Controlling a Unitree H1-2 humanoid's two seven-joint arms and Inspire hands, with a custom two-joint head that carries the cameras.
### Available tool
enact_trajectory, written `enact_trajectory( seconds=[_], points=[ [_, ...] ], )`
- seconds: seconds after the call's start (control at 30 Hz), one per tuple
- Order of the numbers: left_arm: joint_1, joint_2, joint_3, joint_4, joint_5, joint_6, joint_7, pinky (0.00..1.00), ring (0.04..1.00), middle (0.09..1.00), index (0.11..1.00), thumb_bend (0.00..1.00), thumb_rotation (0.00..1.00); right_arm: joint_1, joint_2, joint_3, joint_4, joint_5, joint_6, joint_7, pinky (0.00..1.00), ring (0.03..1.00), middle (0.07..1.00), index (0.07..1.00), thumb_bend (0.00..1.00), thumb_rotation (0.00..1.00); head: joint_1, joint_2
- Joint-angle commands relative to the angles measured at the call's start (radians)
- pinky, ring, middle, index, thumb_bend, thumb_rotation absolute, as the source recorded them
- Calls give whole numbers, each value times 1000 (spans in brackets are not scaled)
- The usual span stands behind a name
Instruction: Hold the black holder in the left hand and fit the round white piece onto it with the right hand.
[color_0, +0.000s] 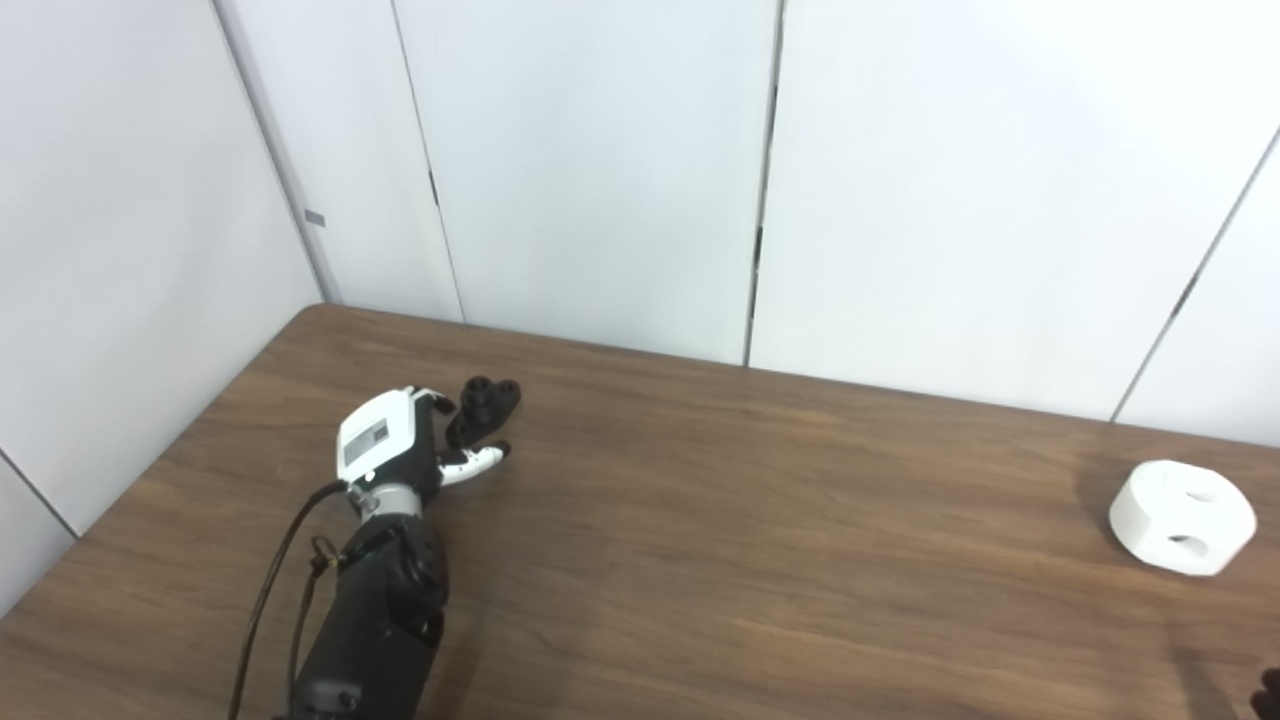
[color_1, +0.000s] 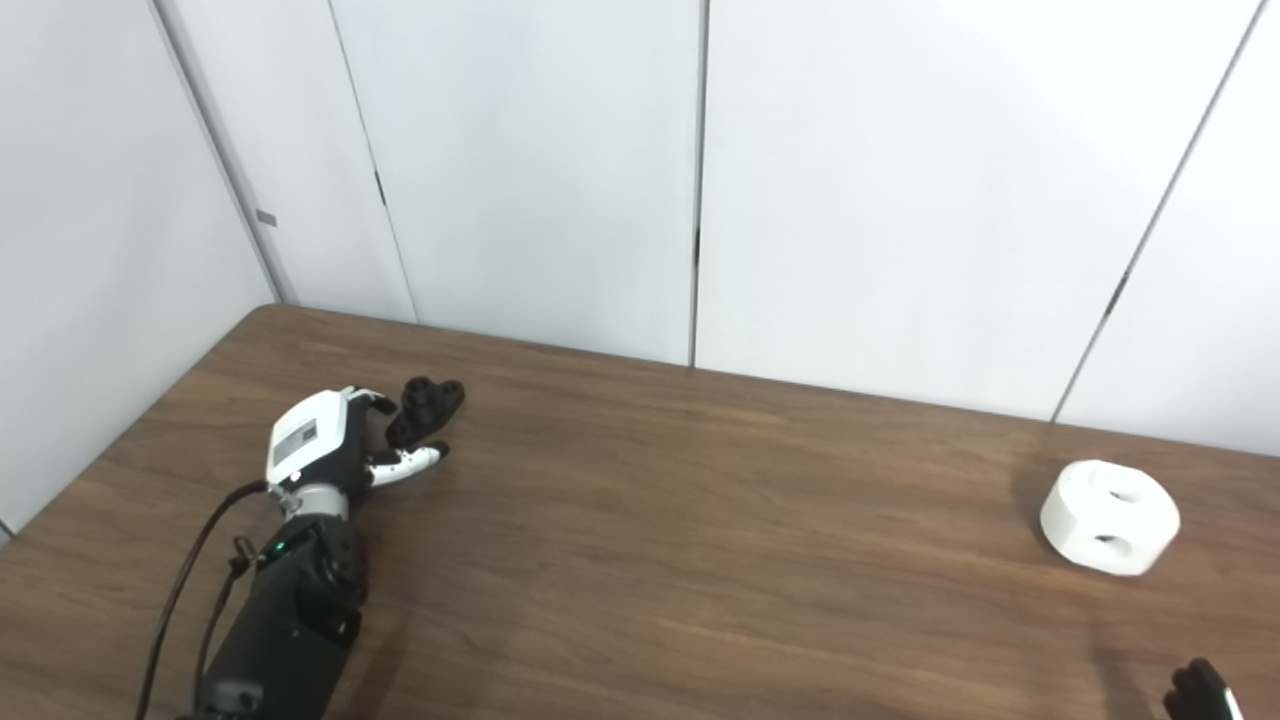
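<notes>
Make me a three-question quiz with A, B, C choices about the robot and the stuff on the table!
1. Where does the round white piece sit?
A. table's right side
B. table's left side
C. in a robot hand

2. What colour is the holder?
A. red
B. black
C. white

3. What is the left robot hand doing?
A. resting far from the holder
B. carrying the white piece
C. reaching around the holder

Answers: 1 A, it lies alone on the wooden table at the right. 2 B, it looks black. 3 C, its fingers sit around the holder.

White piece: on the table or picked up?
On the table: round white piece rests on the wood, nothing touching it; right hand barely in frame.
</notes>
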Motion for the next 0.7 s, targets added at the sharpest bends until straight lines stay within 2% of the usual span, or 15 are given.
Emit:
enact_trajectory(
  seconds=[0.0,0.3,0.67],
  points=[
    [-51,20,4,-12,33,-1,-1,944,945,895,700,778,450,30,27,16,26,7,3,1,1000,1000,982,973,620,999,0,0],
    [-52,16,-2,-7,46,-1,-2,949,935,878,642,774,390,30,24,20,28,9,-7,10,1000,1000,982,975,595,1000,-3,6],
    [-53,10,-2,11,76,-1,8,966,937,876,658,770,356,30,19,19,35,19,-10,18,1000,1000,978,972,591,996,-3,8]
  ],
)
